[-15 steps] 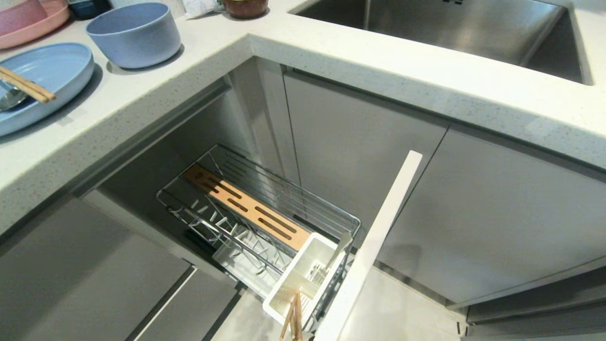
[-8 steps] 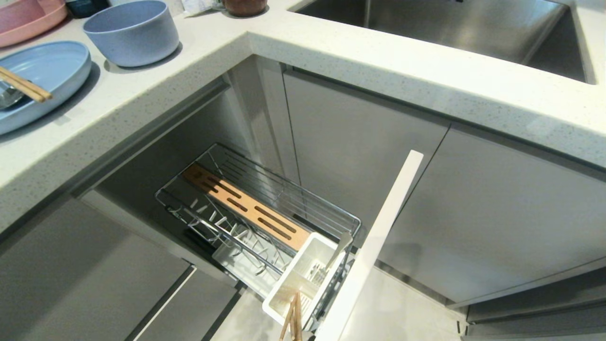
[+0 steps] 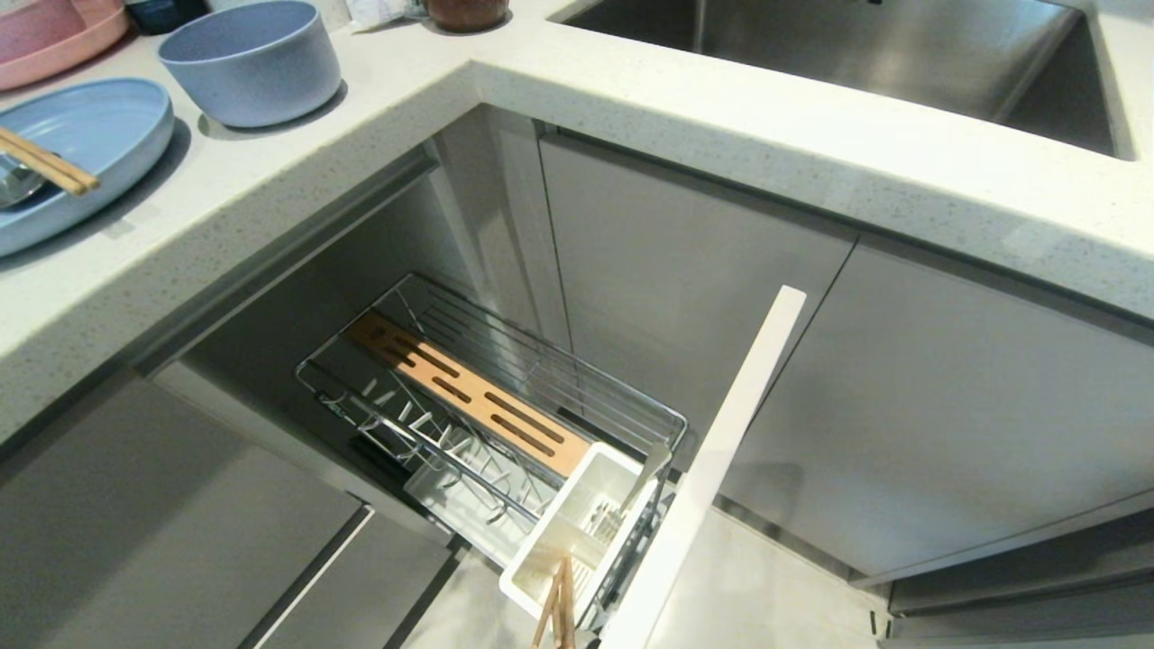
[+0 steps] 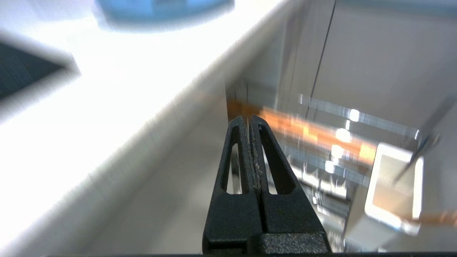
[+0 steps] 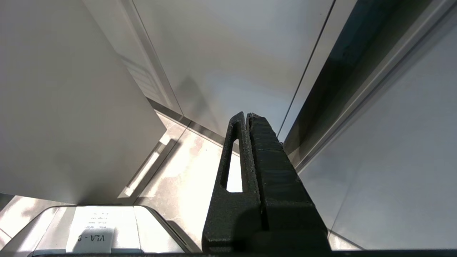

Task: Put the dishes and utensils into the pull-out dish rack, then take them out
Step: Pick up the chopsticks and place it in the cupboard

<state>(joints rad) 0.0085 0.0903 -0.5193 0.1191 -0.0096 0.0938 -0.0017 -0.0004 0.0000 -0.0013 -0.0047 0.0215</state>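
On the countertop at the far left lie the light-blue plate and, behind it, the light-blue bowl. Wooden chopsticks and a silver spoon rest on the plate. Below the counter, the chrome pull-out dish rack stands drawn out, its plate prongs bare. Its white utensil cup holds another pair of chopsticks and a silver fork. Neither arm shows in the head view. My left gripper is shut and empty, beside the counter edge above the rack. My right gripper is shut and empty, low over the floor.
A pink plate lies at the counter's back left and a steel sink at the back right. The rack's tall cabinet front juts out beside the cup. Grey cabinet doors close the corner. My own base shows near the right gripper.
The whole head view has shifted very slightly. The dishes, the utensils and the rack stand as before.
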